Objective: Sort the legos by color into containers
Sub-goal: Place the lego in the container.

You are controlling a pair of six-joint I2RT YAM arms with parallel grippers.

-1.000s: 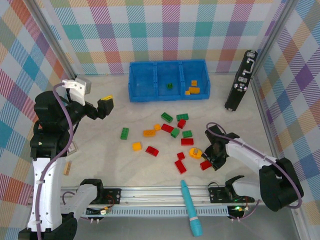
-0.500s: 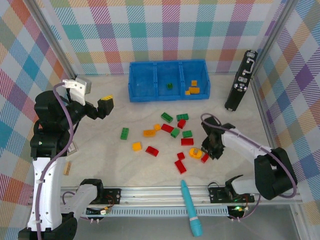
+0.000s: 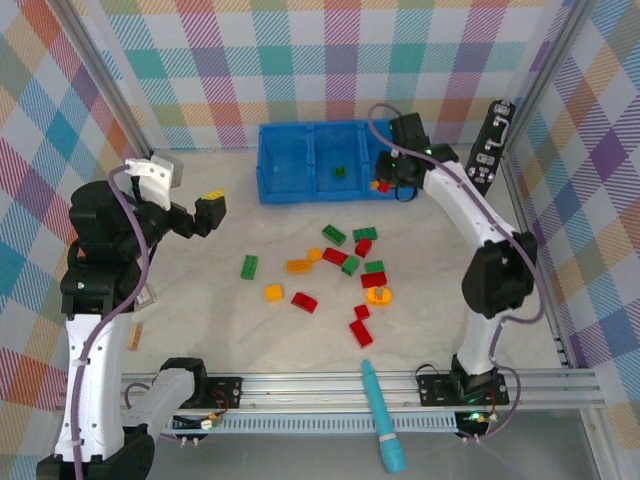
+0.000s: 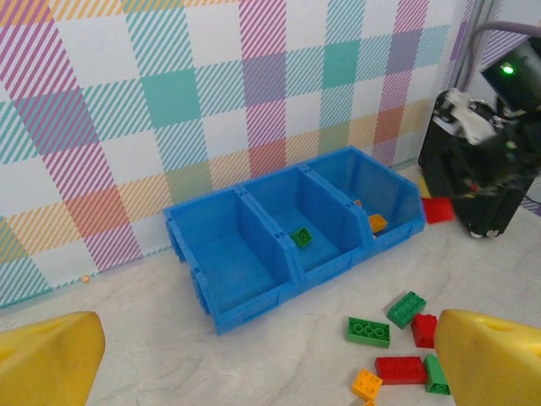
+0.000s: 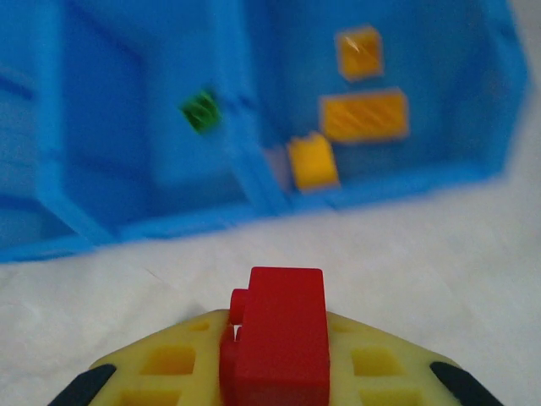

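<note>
My right gripper (image 3: 392, 180) hangs just in front of the right end of the blue three-compartment bin (image 3: 335, 192), shut on a red lego (image 5: 283, 321). That red lego (image 4: 437, 210) also shows in the left wrist view beside the bin (image 4: 254, 304). The middle compartment holds one green lego (image 3: 340, 172); the right one holds orange legos (image 5: 363, 114). Red, green and orange legos (image 3: 350, 262) lie scattered mid-table. My left gripper (image 3: 212, 205) is raised at the left, open and holding nothing, with its yellow fingertips (image 4: 51, 355) wide apart.
A tall black device (image 3: 482, 160) leans at the right wall close to my right arm. A teal pen-like tool (image 3: 382, 415) lies across the front rail (image 3: 300, 385). A small wooden piece (image 3: 135, 335) sits by the left arm.
My right gripper shut on a red lego at the front right, lifted it, and swung it far back to the bin's right end. The left arm has stayed still.
</note>
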